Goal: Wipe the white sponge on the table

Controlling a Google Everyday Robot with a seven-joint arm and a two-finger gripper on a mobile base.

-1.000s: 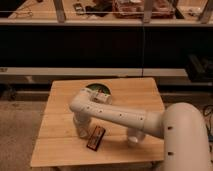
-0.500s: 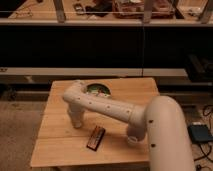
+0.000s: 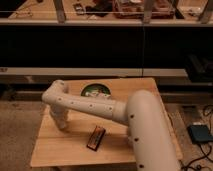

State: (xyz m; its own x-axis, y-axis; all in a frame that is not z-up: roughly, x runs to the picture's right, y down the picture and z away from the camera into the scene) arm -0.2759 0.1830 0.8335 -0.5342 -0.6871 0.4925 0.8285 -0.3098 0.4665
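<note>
We see the gripper [image 3: 60, 123], low on the table [image 3: 55, 150], has slid left, so wiping seems underway, the white sponge presumably hidden beneath it, its grip state beyond our telling.

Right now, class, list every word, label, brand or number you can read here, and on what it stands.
None can be read.
Dark bar: any print too blurred.
Shelf items: too blurred.
The pincer, low at the left side of the table, shows no legible marking.
</note>
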